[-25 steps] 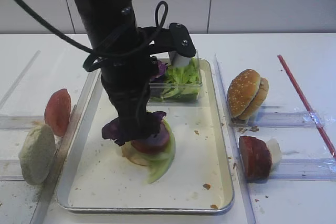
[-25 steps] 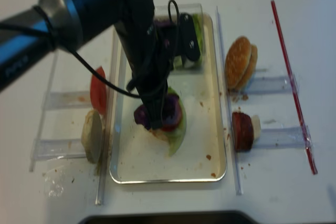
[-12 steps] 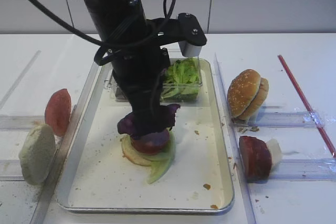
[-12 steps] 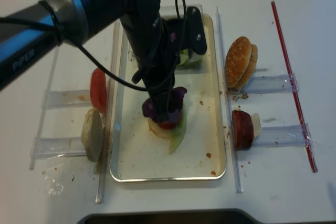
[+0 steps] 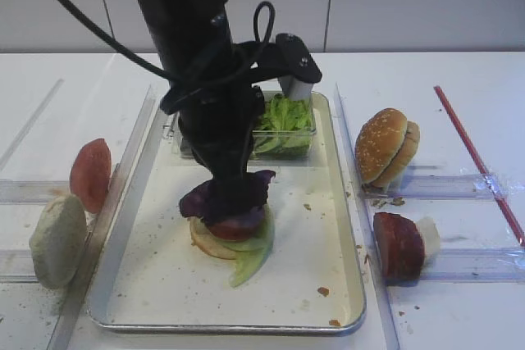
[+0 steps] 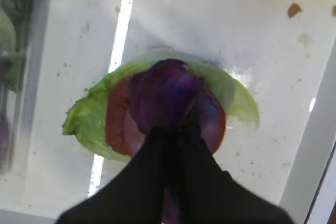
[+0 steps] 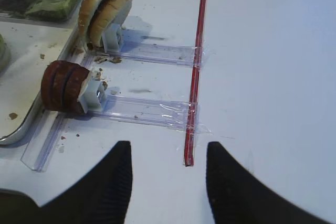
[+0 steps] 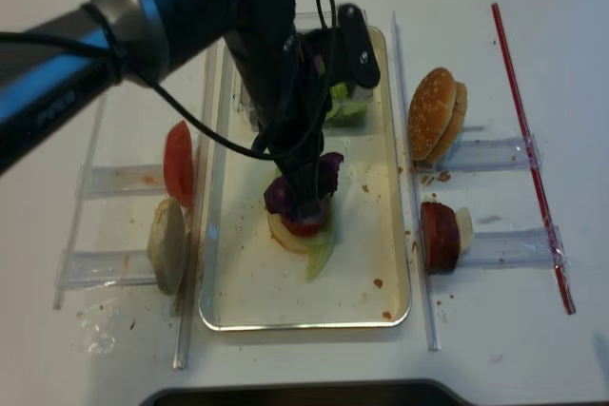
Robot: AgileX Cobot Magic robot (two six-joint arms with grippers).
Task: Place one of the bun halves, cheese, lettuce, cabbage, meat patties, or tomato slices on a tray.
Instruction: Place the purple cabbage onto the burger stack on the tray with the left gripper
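Observation:
My left gripper [image 5: 232, 199] is shut on the dark purple cabbage [image 5: 197, 200], pinching the leaf between its fingertips [image 6: 176, 129]. The cabbage [image 6: 165, 90] hangs right over a stack in the middle of the tray [image 5: 353, 284]: a bun half at the bottom, a lettuce [image 6: 86, 121] leaf, then a red round slice [image 6: 118, 119]. From above, the leaf [image 8: 281, 195] touches the slice's top. My right gripper [image 7: 168, 153] stands open over bare white table, holding nothing.
A clear box of lettuce [image 5: 283, 125] sits at the tray's far end behind my left arm. Right of the tray, bun halves [image 5: 385, 147] and meat patties [image 5: 398, 245] stand in clear racks. A tomato slice [image 5: 90, 174] and a pale round slice [image 5: 57, 239] stand left. A red strip [image 7: 195, 72] lies at the right.
My left gripper has lowered the cabbage over the stack, shifting it slightly sideways. The leaf stays gripped.

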